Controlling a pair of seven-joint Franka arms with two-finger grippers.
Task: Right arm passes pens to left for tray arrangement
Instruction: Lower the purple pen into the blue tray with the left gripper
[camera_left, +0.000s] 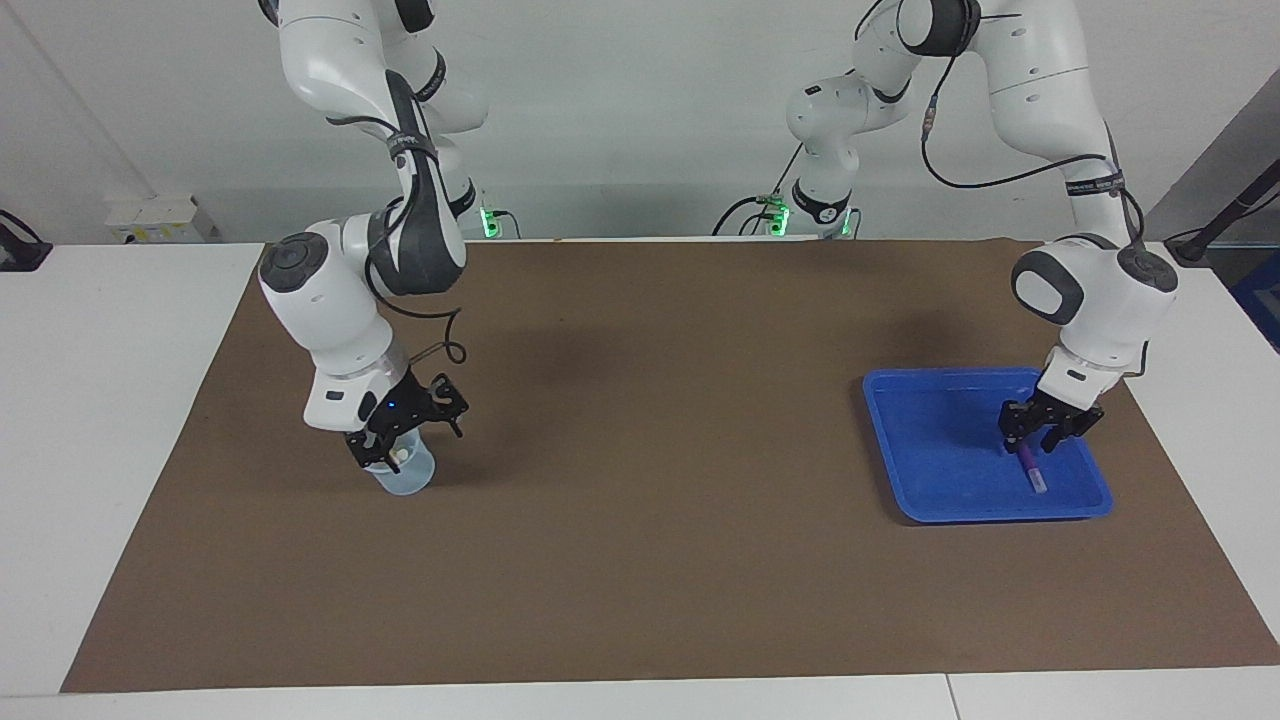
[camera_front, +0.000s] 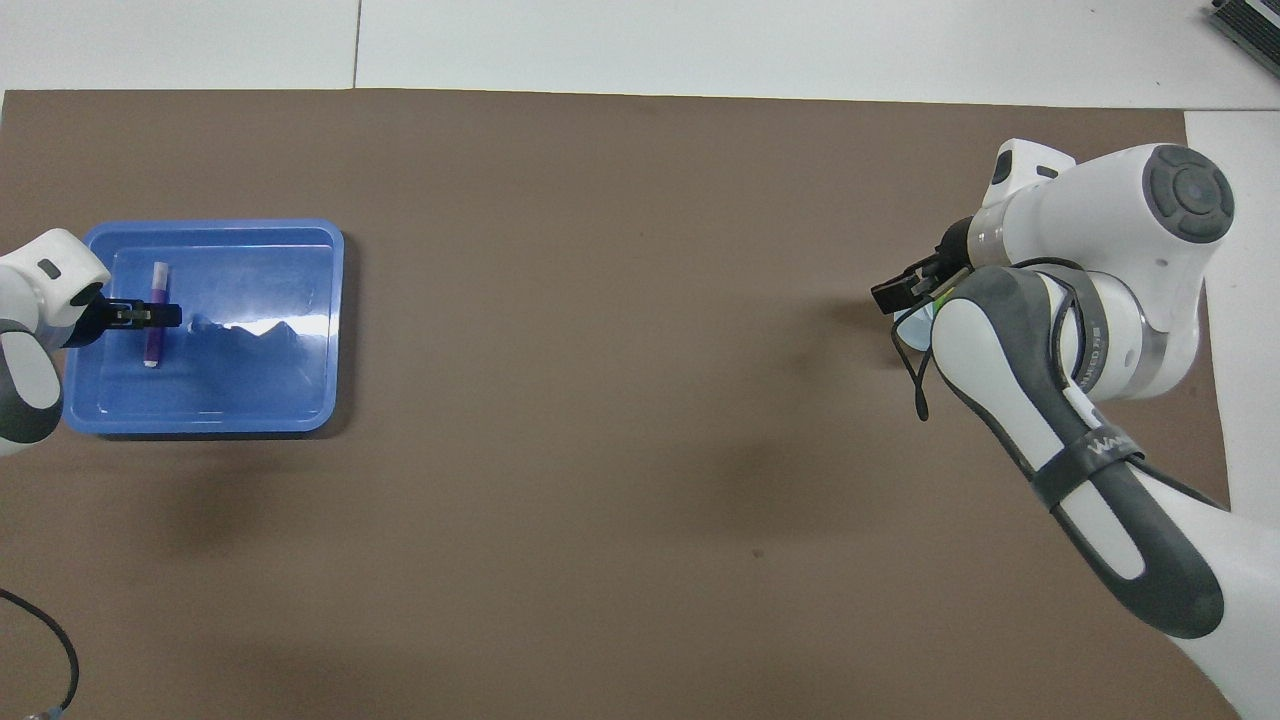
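Facing view: purple pen (camera_left: 1030, 470) lies in blue tray (camera_left: 935, 450), left tool (camera_left: 1045, 430) parted above it.
Right tool (camera_left: 400, 445), wide, sits at translucent cup (camera_left: 405, 472); next, grasp another pen.

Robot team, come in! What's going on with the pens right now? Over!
Left gripper open over purple pen, pen lying in blue tray. Right gripper open at translucent cup. Nothing in the way.
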